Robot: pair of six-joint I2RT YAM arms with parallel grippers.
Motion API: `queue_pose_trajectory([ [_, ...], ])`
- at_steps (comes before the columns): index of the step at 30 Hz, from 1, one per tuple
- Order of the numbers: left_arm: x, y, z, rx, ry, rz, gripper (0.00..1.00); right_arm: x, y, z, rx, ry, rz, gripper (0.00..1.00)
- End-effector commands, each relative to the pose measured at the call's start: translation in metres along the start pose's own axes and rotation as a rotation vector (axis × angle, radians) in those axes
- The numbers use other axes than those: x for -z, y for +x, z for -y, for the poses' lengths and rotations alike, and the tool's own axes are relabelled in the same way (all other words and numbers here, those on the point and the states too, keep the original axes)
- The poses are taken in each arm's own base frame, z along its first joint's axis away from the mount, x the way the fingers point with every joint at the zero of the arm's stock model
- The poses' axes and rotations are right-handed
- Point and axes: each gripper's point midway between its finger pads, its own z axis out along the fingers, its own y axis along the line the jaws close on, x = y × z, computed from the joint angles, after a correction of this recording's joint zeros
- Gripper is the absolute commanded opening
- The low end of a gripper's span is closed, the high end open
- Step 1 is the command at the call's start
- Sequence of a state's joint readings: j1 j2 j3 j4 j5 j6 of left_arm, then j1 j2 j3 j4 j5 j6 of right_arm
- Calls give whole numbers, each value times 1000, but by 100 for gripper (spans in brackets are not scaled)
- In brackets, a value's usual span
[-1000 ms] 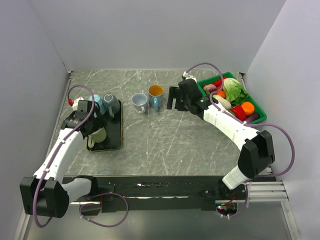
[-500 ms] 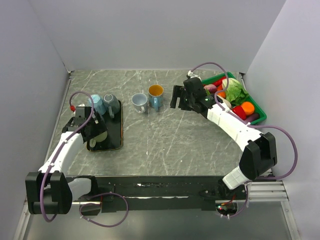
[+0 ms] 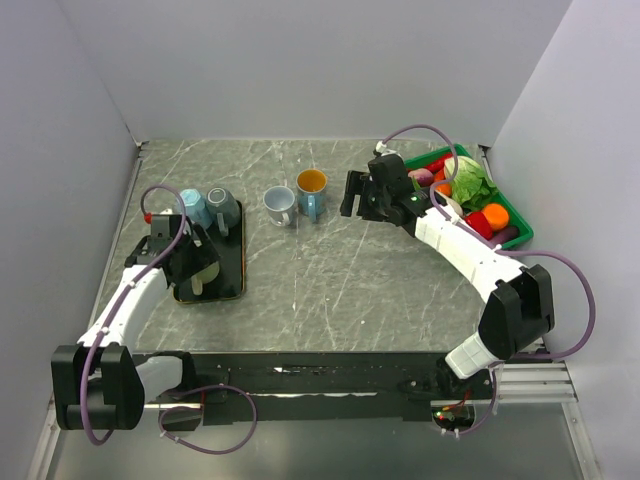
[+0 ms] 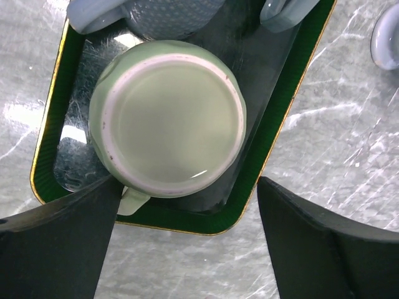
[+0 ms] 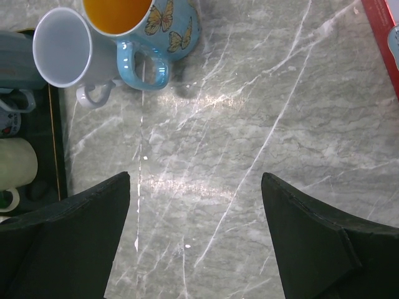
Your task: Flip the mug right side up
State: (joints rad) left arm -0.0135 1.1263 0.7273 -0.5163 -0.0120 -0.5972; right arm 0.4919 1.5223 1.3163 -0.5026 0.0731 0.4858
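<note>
While the pale green mug (image 4: pixel 171 118) sits base-up at the near end of the tray (image 4: pixel 277 75), the left gripper (image 4: pixel 187 190) hangs above it, fingers spread wide, so the approach looks nearly done. Next it must drop and close on the mug's wall. A second ago it sat nearer the tray's left edge; the right gripper (image 5: pixel 194 177), also spread, hovers well right of the tray.

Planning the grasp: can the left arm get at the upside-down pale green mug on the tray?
Probably yes: the open left gripper hangs straight over the mug, with nothing between them.
</note>
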Motion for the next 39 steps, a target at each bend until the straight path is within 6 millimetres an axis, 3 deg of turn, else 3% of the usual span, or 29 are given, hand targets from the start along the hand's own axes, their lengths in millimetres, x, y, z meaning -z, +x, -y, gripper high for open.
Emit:
queue_pose_trajectory([
  [1, 9, -8, 9, 50, 36, 36, 88, 13, -11, 0, -32, -15, 38, 91],
  [6, 10, -3, 3, 72, 16, 37, 67, 14, -9, 2, -47, -12, 36, 91],
  [9, 7, 3, 2, 81, 4, 17, 62, 13, -8, 2, -52, -13, 32, 90],
  [13, 3, 10, 0, 89, -25, 9, 64, 12, -6, 2, -59, -13, 25, 90],
  [23, -3, 26, -4, 91, -85, 13, 56, 11, -2, 4, -72, -11, 15, 89],
  [32, -5, 26, -5, 67, -130, 57, 40, 12, 1, 3, -81, -17, 7, 88],
  [39, -8, 23, -3, 40, -131, 87, 39, 15, 2, 5, -81, -16, 12, 87],
])
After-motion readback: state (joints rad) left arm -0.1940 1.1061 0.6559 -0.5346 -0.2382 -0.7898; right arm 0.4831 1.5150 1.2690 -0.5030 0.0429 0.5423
